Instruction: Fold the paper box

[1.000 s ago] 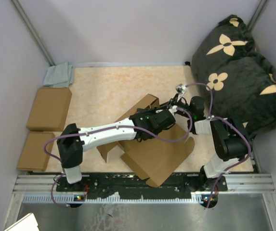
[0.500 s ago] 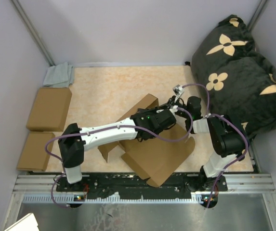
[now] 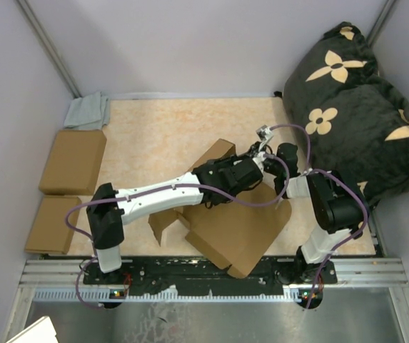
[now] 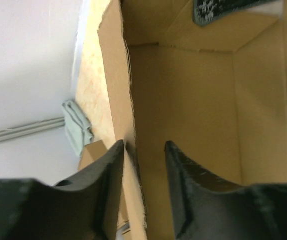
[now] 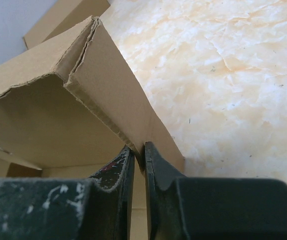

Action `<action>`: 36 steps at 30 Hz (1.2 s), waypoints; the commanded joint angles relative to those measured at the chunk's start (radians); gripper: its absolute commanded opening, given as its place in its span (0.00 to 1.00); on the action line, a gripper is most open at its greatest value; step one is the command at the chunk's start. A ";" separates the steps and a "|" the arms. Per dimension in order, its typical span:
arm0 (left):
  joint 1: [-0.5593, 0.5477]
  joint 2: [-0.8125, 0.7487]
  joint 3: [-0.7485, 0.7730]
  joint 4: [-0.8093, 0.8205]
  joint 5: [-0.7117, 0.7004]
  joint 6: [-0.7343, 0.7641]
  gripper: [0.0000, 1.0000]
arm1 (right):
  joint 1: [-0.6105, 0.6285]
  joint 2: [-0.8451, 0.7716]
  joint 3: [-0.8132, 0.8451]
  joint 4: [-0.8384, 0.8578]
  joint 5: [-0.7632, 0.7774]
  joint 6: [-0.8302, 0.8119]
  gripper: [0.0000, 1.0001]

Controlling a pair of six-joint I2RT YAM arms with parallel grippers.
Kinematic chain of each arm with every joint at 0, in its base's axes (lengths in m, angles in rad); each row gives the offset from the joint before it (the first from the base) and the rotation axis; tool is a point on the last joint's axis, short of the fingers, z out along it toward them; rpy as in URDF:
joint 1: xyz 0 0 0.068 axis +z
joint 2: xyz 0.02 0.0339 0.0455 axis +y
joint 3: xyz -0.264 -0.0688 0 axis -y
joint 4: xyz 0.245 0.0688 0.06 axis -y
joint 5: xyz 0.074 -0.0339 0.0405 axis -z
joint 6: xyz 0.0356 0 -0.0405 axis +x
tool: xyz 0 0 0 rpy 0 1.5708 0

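Between the fingers of your left gripper (image 4: 140, 167) stands a thin upright wall of the paper box (image 4: 193, 125). The jaws are spread apart, with the wall running just beside the finger nearer the cloth and a clear gap to the other finger, so nothing is pinched there. Ahead of that gripper the wall runs on to a corner. On its open side you look into the hollow of the box, where a brown floor and a far wall meet at creases. On the gripper's other side, outside the wall, a folded grey cloth (image 4: 77, 127) lies on a strip of bench (image 4: 89, 75). Your right gripper (image 5: 138, 161) is closed onto the box: its two dark fingers pinch the raw corrugated edge of a raised flap, with only the cardboard's thickness between them. Above that gripper the flap rises to a doubled corner. Bare marbled bench lies to one side of it and the shaded inside of the box to the other. In the overhead view the two grippers sit close together at the far side of the box, with the left arm (image 3: 161, 196) reaching across it and the right arm (image 3: 332, 207) bent in from the right. The box is half formed there, its far walls raised at the grippers. A broad panel spreads back toward the arm bases, askew to the bench edge. Well away on the left gripper's side, two closed brown boxes (image 3: 73, 161) lie flat. On the right gripper's side rests a black cushion (image 3: 354, 107) with tan flowers.
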 commanded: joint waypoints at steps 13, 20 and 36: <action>0.129 -0.310 -0.112 0.304 0.058 -0.268 0.57 | 0.019 -0.093 -0.036 0.010 0.074 -0.038 0.06; 0.311 -0.304 -0.275 0.381 0.182 -0.396 0.52 | 0.056 -0.180 -0.086 -0.051 0.178 -0.094 0.06; 0.293 -0.200 -0.378 0.373 0.131 -0.508 0.47 | 0.218 -0.244 -0.139 -0.166 0.448 -0.247 0.13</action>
